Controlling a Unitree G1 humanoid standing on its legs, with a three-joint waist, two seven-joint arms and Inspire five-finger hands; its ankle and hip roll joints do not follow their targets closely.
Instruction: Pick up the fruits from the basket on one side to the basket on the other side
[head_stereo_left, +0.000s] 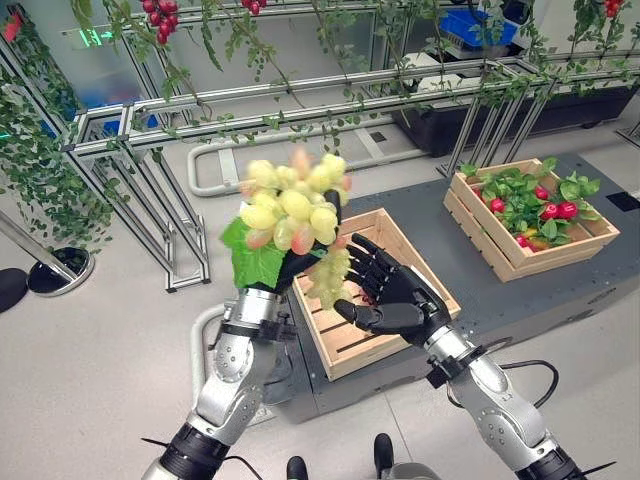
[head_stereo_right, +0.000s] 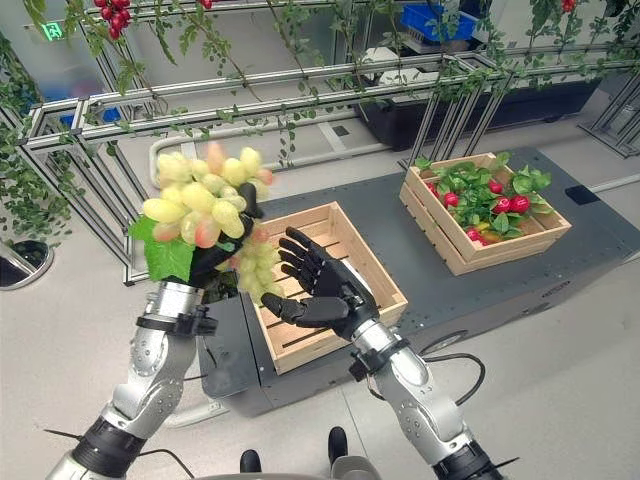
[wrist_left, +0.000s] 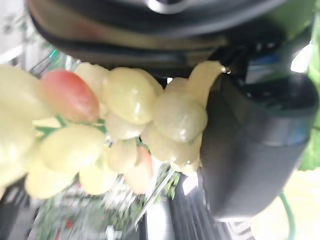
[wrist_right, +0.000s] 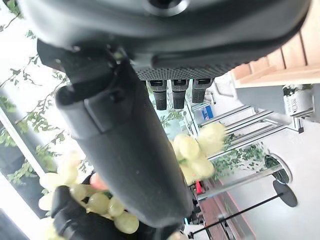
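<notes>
Left eye view: the left hand (head_stereo_left: 290, 262) is raised above the back left corner of the nearer wooden crate, its dark fingers curled round a bunch of pale green grapes (head_stereo_left: 290, 205) with a few reddish ones among them. A green leaf (head_stereo_left: 253, 260) hangs from the bunch beside the wrist. Part of the bunch trails down below the hand, between the 2 hands and over the crate's back left corner.

The right hand (head_stereo_left: 392, 290) is held just beside the grapes, palm turned toward them, fingers straight and spread, gripping nothing. Whether its fingertips touch the trailing grapes cannot be told.

The nearer crate, with something red in it, sits on a dark grey platform (head_stereo_left: 500, 290). The second wooden crate (head_stereo_left: 530, 215) stands on the same platform, well apart to the right and farther back, holding green leaves and red fruits (head_stereo_left: 555, 210).

Left wrist view: the grapes lie against the left hand's dark thumb.

Behind the platform runs a metal frame (head_stereo_left: 150, 130) draped with leafy vines (head_stereo_left: 40, 170); red berries (head_stereo_left: 160, 15) hang from the vines at the top.
</notes>
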